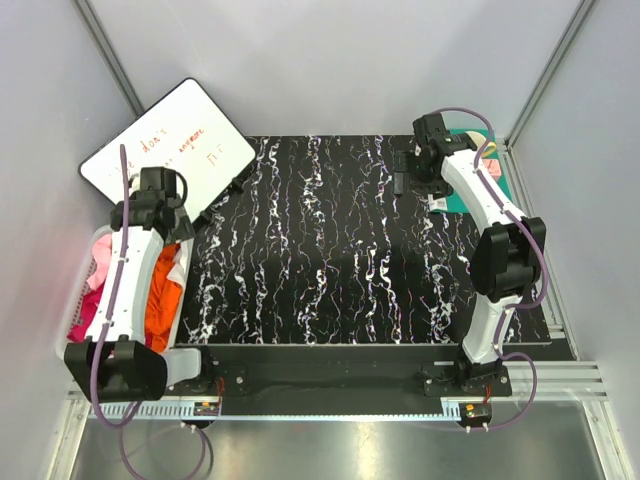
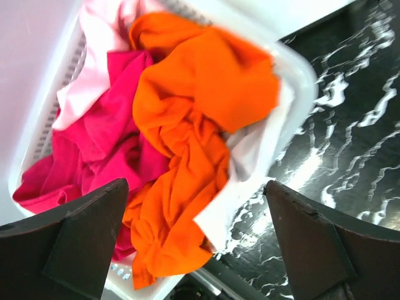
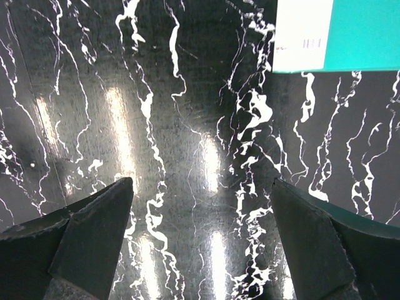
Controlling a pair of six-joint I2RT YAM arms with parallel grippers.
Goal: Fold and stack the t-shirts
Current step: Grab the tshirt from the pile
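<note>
Crumpled t-shirts fill a white basket (image 2: 299, 69) at the table's left edge: an orange one (image 2: 194, 119) on top and draped over the rim, a magenta one (image 2: 100, 137) beside it, a pale pink one (image 2: 94, 56) at the far end. In the top view the orange cloth (image 1: 163, 290) and pink cloth (image 1: 100, 262) show beside the left arm. My left gripper (image 2: 197, 194) hangs open above the orange shirt, holding nothing. My right gripper (image 3: 201, 187) is open over bare tabletop at the back right (image 1: 408, 170).
A black, white-veined mat (image 1: 340, 250) covers the table. A teal mat (image 3: 365, 34) with a white label (image 3: 303, 34) lies at the back right corner. A whiteboard (image 1: 165, 150) with red writing leans at the back left. Grey walls enclose the sides.
</note>
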